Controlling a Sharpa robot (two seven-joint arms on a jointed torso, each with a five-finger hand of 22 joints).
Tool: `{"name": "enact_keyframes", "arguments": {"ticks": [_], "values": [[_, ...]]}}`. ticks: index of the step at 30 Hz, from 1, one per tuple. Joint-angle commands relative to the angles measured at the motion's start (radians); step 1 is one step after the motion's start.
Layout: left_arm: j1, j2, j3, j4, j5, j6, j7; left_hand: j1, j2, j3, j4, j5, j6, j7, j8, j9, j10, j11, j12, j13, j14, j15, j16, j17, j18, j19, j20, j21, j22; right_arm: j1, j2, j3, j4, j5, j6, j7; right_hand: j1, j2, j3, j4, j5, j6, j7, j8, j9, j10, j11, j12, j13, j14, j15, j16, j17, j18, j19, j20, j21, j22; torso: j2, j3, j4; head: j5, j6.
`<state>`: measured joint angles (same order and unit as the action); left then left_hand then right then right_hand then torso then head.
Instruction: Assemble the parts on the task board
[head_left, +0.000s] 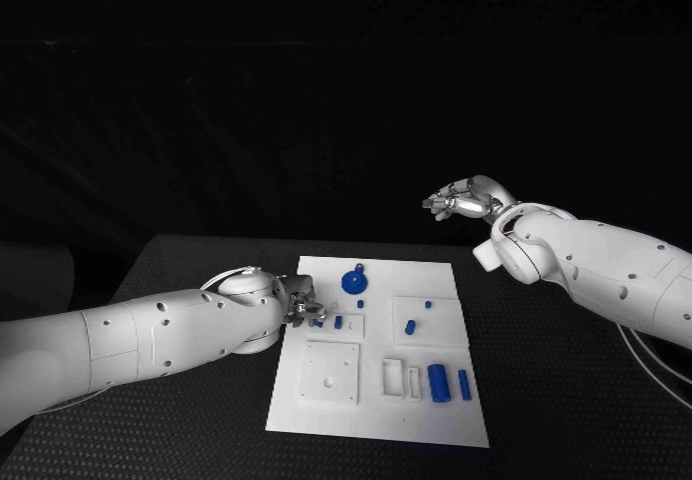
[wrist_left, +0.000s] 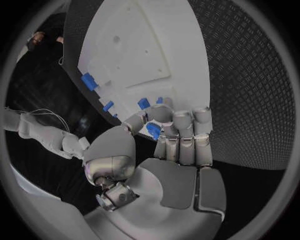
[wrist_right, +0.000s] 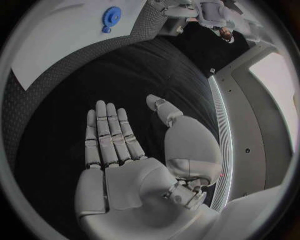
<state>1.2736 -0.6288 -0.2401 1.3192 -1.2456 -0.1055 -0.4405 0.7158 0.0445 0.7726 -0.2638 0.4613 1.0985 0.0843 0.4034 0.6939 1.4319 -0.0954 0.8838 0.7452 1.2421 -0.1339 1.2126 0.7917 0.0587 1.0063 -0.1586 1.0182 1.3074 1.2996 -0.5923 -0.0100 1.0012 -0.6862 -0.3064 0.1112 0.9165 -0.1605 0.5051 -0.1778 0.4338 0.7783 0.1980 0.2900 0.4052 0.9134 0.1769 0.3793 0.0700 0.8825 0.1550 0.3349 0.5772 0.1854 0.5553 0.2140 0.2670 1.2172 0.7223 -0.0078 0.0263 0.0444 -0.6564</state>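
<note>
The white task board lies in the middle of the black table. At the board's left edge my left hand has its fingers curled in and pinches a small blue part between thumb and fingers. Another small blue part lies on the board just beside that hand. A blue gear sits near the board's far end, also seen as the gear from the right wrist. My right hand hangs raised beyond the board's far right corner, its fingers partly curled, holding nothing.
Two blue cylinders lie side by side at the board's near right, next to a white frame. A blue peg rests on the right half. A square white plate sits at the near left. Bare black table surrounds the board.
</note>
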Motion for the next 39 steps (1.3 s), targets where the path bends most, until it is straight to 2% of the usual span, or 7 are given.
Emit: {"name": "enact_keyframes", "arguments": {"ticks": [1,23,26,34,36,37,39], "values": [[-0.001,-0.001,0.0,0.004,-0.012,0.017,0.002,0.011,0.004,0.018,0.017,0.003,0.133,-0.095,0.004,0.001,-0.014,-0.023,0.005,-0.001,0.006,0.001,0.005,-0.001,0.02,0.008,-0.06,0.005,0.017,0.0,0.0,0.0,0.001,0.0,0.014,0.004,-0.004,0.009,-0.003,0.001,0.007,-0.005,0.019,0.007,-0.001,0.007,-0.003,-0.006,-0.001,0.003,0.004,-0.005,0.001,0.009,0.001,0.007,-0.006,0.002,0.0,-0.0006,0.0012,0.005,-0.004],[-0.006,0.001,0.0,0.006,-0.008,0.038,0.0,0.009,0.006,0.013,0.021,-0.005,0.131,-0.094,0.005,0.001,-0.016,-0.022,0.006,-0.002,0.004,0.001,0.004,-0.002,0.019,0.006,-0.059,0.004,0.017,0.0,0.001,0.0,0.001,0.0,0.016,0.004,-0.004,0.009,-0.003,0.001,0.008,-0.004,0.018,0.007,-0.001,0.007,-0.003,-0.006,-0.001,0.003,0.004,-0.006,0.002,0.009,0.002,0.007,-0.007,0.003,0.0,0.0003,-0.0004,0.009,-0.001],[-0.008,0.003,0.0,0.006,-0.008,0.043,0.002,0.013,-0.004,0.006,0.043,-0.064,0.133,-0.095,0.01,0.001,-0.015,-0.022,0.012,-0.002,0.005,-0.001,0.006,-0.001,0.02,0.007,-0.06,0.005,0.017,0.0,0.002,0.0,0.001,0.0,0.016,0.004,-0.004,0.009,-0.003,0.001,0.008,-0.004,0.018,0.007,-0.001,0.007,-0.003,-0.006,-0.001,0.003,0.004,-0.006,0.002,0.009,0.002,0.007,-0.007,0.003,0.0,0.0009,-0.0008,0.01,-0.001],[-0.009,0.009,0.0,0.006,-0.009,0.048,0.005,0.017,-0.008,0.003,0.056,-0.087,0.133,-0.094,0.013,0.001,-0.015,-0.022,0.017,-0.002,0.004,-0.002,0.009,0.0,0.021,0.007,-0.06,0.006,0.017,0.0,0.003,0.0,0.0,0.0,0.017,0.004,-0.003,0.01,-0.003,0.0,0.008,-0.004,0.018,0.007,-0.002,0.008,-0.003,-0.006,-0.001,0.003,0.003,-0.006,0.002,0.01,0.002,0.007,-0.007,0.003,0.0,0.0015,-0.001,0.009,-0.002],[-0.009,0.01,0.0,0.006,-0.009,0.049,0.005,0.018,-0.008,0.0,0.064,-0.109,0.133,-0.095,0.014,0.0,-0.016,-0.022,0.02,-0.002,0.004,-0.002,0.01,0.0,0.02,0.007,-0.06,0.006,0.017,0.0,0.002,0.0,0.001,0.0,0.017,0.004,-0.003,0.01,-0.003,0.0,0.008,-0.004,0.018,0.008,-0.002,0.008,-0.003,-0.006,-0.001,0.003,0.003,-0.006,0.002,0.01,0.002,0.007,-0.007,0.003,0.0,0.0013,-0.0009,0.008,0.0],[-0.009,0.01,0.0,0.005,-0.009,0.049,0.005,0.019,-0.009,-0.002,0.069,-0.134,0.133,-0.095,0.016,0.0,-0.017,-0.022,0.022,-0.002,0.004,-0.002,0.011,0.001,0.021,0.006,-0.06,0.006,0.017,0.0,0.002,0.0,0.001,0.0,0.017,0.004,-0.003,0.01,-0.003,0.0,0.008,-0.004,0.018,0.008,-0.002,0.008,-0.003,-0.006,-0.001,0.003,0.003,-0.006,0.002,0.01,0.002,0.007,-0.007,0.003,0.0,0.0015,-0.0011,0.008,0.001],[-0.009,0.012,0.0,0.005,-0.009,0.049,0.006,0.021,-0.008,-0.002,0.072,-0.144,0.133,-0.095,0.016,-0.001,-0.017,-0.023,0.022,-0.003,0.004,-0.002,0.011,0.001,0.021,0.006,-0.061,0.006,0.018,0.0,0.003,0.0,0.0,0.0,0.017,0.004,-0.003,0.011,-0.003,0.0,0.009,-0.004,0.018,0.008,-0.002,0.008,-0.003,-0.006,-0.001,0.003,0.003,-0.006,0.002,0.01,0.002,0.007,-0.007,0.004,0.0,0.0013,-0.0009,0.008,0.001]]}}
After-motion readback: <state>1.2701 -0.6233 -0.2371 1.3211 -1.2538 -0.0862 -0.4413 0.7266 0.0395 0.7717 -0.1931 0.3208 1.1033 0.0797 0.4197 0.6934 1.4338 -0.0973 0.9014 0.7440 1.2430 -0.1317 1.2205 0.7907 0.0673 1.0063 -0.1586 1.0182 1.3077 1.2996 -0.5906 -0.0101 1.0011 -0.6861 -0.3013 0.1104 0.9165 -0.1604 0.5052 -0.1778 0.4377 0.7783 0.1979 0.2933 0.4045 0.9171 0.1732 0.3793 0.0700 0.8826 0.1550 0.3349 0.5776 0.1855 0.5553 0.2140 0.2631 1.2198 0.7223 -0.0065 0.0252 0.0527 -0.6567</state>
